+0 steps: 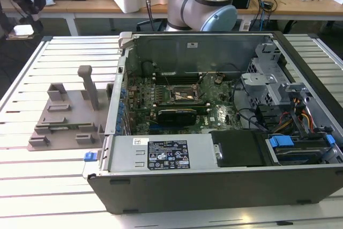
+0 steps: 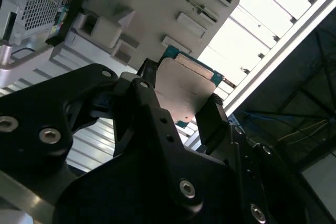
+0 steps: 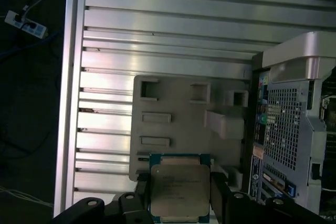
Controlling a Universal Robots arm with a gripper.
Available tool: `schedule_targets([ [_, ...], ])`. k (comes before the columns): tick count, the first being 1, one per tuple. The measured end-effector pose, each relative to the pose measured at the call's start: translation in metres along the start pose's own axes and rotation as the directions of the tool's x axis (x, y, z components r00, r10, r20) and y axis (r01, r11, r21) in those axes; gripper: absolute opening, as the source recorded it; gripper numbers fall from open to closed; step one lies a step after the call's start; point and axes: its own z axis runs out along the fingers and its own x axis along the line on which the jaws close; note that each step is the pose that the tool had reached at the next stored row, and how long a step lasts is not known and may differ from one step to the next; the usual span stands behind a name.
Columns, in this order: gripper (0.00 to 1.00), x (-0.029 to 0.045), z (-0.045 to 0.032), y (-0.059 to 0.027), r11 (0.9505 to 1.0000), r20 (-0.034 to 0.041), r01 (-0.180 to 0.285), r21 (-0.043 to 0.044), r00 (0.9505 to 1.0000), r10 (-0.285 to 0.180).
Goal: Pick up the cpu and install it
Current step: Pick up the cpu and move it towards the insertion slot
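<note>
Carry step: your tool (image 3: 179, 203) pinches the cpu (image 3: 179, 190) clear of the grey holder (image 3: 178, 114); seating likely needs it square to the socket (image 1: 179, 96).

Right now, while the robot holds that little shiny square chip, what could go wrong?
1. The black gripper pinches the flat silver-topped square cpu just by two edges, so it might slip and fall onto the grey plastic holder tray or the slatted metal table.
2. The black socket frame sits deep in the open computer case, right beside a dark card; the cpu might bump something going in.
</note>
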Motion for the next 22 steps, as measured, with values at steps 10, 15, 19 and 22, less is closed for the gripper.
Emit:
schedule_targets([
  [10,0.55,-0.0708,0.0080,-0.0048,1.0000,-0.0105,0.000,-0.0007,0.9999,0.000],
  [15,0.55,-0.0942,0.0122,-0.0064,1.0000,-0.0120,0.000,-0.0008,0.9999,0.000],
  [19,0.55,-0.1034,0.0131,-0.0070,1.0000,-0.0120,0.000,-0.0008,0.9999,0.000],
  [22,0.55,-0.1111,0.0139,-0.0076,1.0000,-0.0119,0.000,-0.0008,0.9999,0.000],
])
